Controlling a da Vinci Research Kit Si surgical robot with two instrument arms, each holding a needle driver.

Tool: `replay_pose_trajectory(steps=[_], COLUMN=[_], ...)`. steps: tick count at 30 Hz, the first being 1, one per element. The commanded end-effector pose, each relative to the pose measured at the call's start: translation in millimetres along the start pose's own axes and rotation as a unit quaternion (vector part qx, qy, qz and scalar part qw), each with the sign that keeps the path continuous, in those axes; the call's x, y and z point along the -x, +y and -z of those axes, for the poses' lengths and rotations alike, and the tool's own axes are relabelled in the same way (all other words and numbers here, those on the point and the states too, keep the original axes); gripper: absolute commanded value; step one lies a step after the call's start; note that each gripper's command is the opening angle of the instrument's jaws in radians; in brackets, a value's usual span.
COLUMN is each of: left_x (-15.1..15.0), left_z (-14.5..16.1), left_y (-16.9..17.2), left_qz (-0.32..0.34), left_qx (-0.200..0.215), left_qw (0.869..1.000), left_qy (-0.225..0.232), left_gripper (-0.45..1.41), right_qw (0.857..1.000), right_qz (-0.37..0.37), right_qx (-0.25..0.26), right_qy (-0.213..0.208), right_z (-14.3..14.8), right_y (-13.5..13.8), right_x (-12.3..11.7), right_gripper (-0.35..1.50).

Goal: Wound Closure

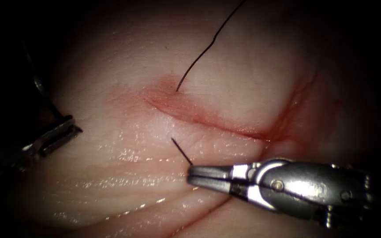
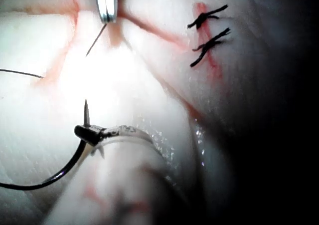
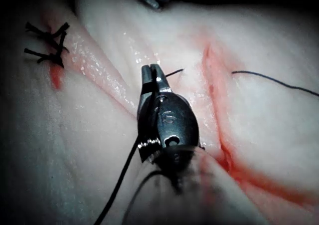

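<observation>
We're at the right tool [image 1: 190,174] first: its jaws are closed, and pinched right at their tip is a long strand [image 1: 181,152] of thread that rises out of the tissue [image 1: 124,176] on the near side of the cut [image 1: 208,118], toward its left end. Across the cut, on the far side, the thread [image 1: 208,46] dives into the surface and runs away up and to the right, so we judge it to be one strand passing beneath the wound. Over on the far left sits the left tool [image 1: 73,128], well apart from the cut. From its wrist view we read its jaws as clamped on the needle [image 2: 55,177], seemingly close to one end, the dark curve sweeping off free of the tissue. Two finished stitches [image 2: 208,18] sit on a separate cut, and red fluid [image 1: 261,134] gathers at this one's right end. For good handling here, we'd say the grip on that near strand wants to be firm but quiet, because any tug toward the near side could lift the wound edge. A pull on the far strand could drag the near one back under. We'd also keep the needle's point turned away from the surface.
</observation>
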Motion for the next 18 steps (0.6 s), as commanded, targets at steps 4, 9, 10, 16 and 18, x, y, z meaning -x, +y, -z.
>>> replay_pose_trajectory(steps=[4, 9, 10, 16, 18], left_x=[-0.2, -0.2, -0.2, -0.2, -0.2], left_z=[-0.7, -0.7, -0.7, -0.8, -0.8], left_y=[0.3, 0.4, 0.4, 0.4, 0.4], left_qz=[0.0, 0.0, 0.0, 0.0, 0.0], left_qx=[-0.001, -0.001, -0.001, 0.001, 0.001], left_qw=[1.0, 1.0, 1.0, 1.0, 1.0], left_qy=[0.0, 0.0, 0.0, 0.0, 0.0], left_gripper=[-0.45, -0.45, -0.45, -0.45, -0.45], right_qw=[1.0, 0.998, 0.997, 0.992, 0.989], right_qz=[0.011, 0.03, 0.034, 0.056, 0.049], right_qx=[-0.019, -0.06, -0.067, -0.114, -0.141], right_qy=[0.01, -0.003, -0.005, -0.002, 0.005], right_z=[1.0, 2.1, 2.3, 3.0, 3.1], right_y=[-3.5, -6.8, -7.4, -10.9, -12.2], right_x=[-2.1, -2.8, -2.8, -3.6, -4.0], right_gripper=[-0.35, -0.35, -0.35, -0.35, -0.35])
